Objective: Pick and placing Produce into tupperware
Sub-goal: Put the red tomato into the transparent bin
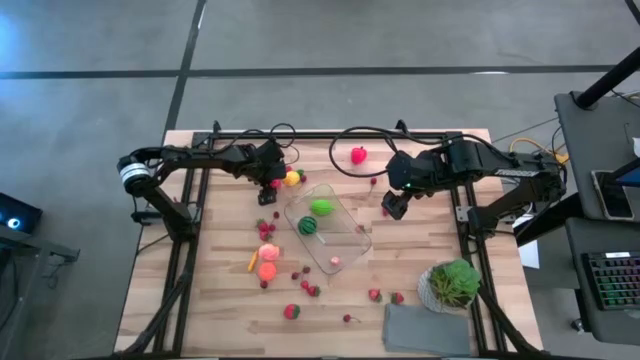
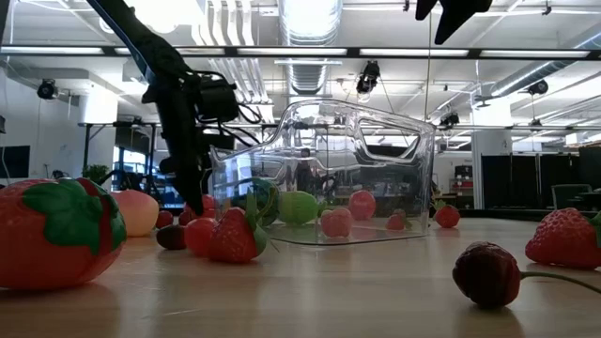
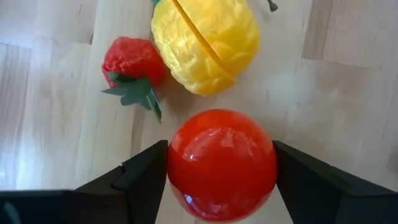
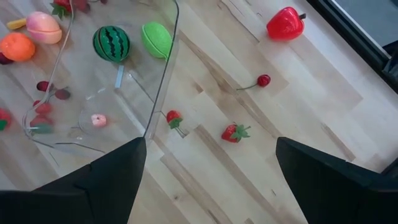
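Red tomato (image 3: 221,165) between left hand (image 3: 221,177) fingers, touching both.

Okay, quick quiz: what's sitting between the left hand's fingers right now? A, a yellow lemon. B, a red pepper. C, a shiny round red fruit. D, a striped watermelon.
C: the left wrist view shows the left hand with its dark fingers on either side of a glossy round red fruit on the table, while the yellow fruit and a small strawberry lie just beyond it.
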`<action>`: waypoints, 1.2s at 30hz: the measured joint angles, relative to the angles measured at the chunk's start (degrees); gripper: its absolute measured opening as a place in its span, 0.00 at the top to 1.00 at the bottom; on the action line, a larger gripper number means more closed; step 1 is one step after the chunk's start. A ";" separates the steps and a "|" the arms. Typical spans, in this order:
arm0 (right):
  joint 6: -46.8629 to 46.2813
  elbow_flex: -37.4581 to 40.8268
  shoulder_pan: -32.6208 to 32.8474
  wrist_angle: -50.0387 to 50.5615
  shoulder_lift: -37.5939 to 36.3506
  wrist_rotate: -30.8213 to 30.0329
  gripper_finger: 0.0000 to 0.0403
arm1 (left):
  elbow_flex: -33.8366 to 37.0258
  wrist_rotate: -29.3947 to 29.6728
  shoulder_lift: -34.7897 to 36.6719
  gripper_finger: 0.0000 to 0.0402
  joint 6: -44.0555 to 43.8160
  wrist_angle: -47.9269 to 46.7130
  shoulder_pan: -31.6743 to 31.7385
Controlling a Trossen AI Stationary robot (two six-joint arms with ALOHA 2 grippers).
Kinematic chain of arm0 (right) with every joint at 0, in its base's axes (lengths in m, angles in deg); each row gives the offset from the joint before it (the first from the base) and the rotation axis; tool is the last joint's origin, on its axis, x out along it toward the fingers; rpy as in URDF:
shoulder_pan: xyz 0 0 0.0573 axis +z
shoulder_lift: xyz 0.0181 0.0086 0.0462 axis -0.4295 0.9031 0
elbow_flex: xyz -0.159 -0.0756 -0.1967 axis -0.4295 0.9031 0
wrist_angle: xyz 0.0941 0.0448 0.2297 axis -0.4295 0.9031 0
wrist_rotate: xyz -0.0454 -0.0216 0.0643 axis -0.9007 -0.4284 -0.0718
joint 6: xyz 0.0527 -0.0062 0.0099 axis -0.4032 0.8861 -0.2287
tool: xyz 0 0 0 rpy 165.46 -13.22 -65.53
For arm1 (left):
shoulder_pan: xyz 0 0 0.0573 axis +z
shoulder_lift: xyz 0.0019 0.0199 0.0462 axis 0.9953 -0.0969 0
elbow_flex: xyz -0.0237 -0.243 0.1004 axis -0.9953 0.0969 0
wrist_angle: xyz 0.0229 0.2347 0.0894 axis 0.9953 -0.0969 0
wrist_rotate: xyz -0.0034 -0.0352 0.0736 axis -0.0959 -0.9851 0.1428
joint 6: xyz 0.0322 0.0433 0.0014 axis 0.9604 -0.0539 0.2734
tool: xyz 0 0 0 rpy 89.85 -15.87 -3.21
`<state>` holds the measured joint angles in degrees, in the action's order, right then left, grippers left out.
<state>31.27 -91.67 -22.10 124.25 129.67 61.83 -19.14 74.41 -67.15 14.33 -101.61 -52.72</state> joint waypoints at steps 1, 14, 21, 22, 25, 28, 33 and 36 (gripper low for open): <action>0.00 0.00 0.00 0.00 0.00 -0.13 0.13 | -0.17 0.06 0.37 0.37 -0.68 -1.05 -0.24; -0.12 0.00 -0.64 -0.60 0.02 -0.13 0.13 | -6.87 -3.47 20.27 0.40 -16.20 -4.88 -10.19; -0.04 0.00 -2.03 -3.59 0.02 -0.10 0.13 | -6.45 -4.62 21.45 0.40 -17.86 0.76 -17.09; -0.03 0.00 -2.03 -3.89 0.02 -0.05 0.13 | -6.48 -4.62 20.46 0.40 -17.91 1.87 -17.66; -0.04 0.02 -2.01 -4.82 0.02 0.30 0.13 | -6.99 -4.76 17.36 0.40 -17.69 5.07 -18.95; -0.34 0.10 -1.97 -4.87 0.02 0.74 0.13 | -7.21 -4.86 14.75 0.40 -17.69 10.40 -19.84; -1.35 0.63 -1.97 -4.85 0.13 1.86 0.13 | -7.19 -4.80 10.47 0.40 -19.26 11.26 -20.99; -3.22 1.11 -1.97 -4.81 0.13 1.90 0.13 | -7.19 -5.06 8.03 0.39 -29.96 10.30 -21.25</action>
<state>28.05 -90.56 -24.07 119.44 129.80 63.73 -26.33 69.35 -59.12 -15.63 -91.31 -73.97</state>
